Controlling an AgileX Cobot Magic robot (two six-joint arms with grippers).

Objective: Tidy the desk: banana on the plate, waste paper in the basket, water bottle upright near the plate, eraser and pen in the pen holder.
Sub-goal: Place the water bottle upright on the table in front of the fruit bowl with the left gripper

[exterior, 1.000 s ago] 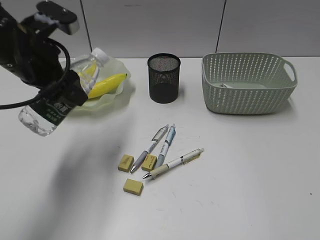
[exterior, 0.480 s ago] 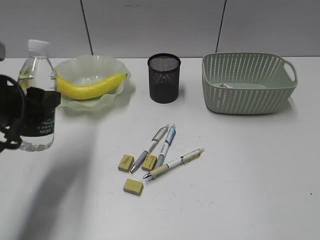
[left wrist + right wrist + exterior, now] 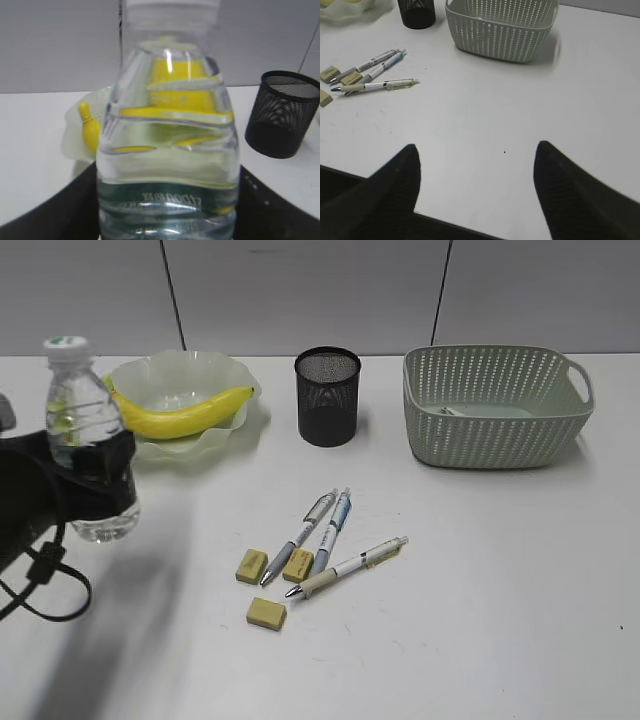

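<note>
My left gripper [image 3: 75, 485] is shut on the water bottle [image 3: 88, 425], which is held nearly upright, leaning a little, above the desk [image 3: 480, 580] in front of the plate's left side. The bottle [image 3: 167, 150] fills the left wrist view between the black jaws [image 3: 167, 212]. The banana [image 3: 190, 412] lies on the plate [image 3: 180, 375]. The black pen holder [image 3: 327, 398] stands mid-back. A small pale scrap [image 3: 447, 411] lies inside the basket [image 3: 495, 430]. Three pens [image 3: 333, 532] and three erasers [image 3: 266, 613] lie mid-desk. My right gripper [image 3: 476, 150] is open and empty over bare desk.
The right wrist view shows the basket [image 3: 502, 30], the pen holder [image 3: 417, 12], the pens [image 3: 375, 86] and the erasers [image 3: 351, 77] ahead to the left. A grey wall backs the desk. The right arm is outside the exterior view.
The bottle went from tilted in front of the plate to upright at the left. It has now shifted a little to the right and lower, leaning slightly, still held.
</note>
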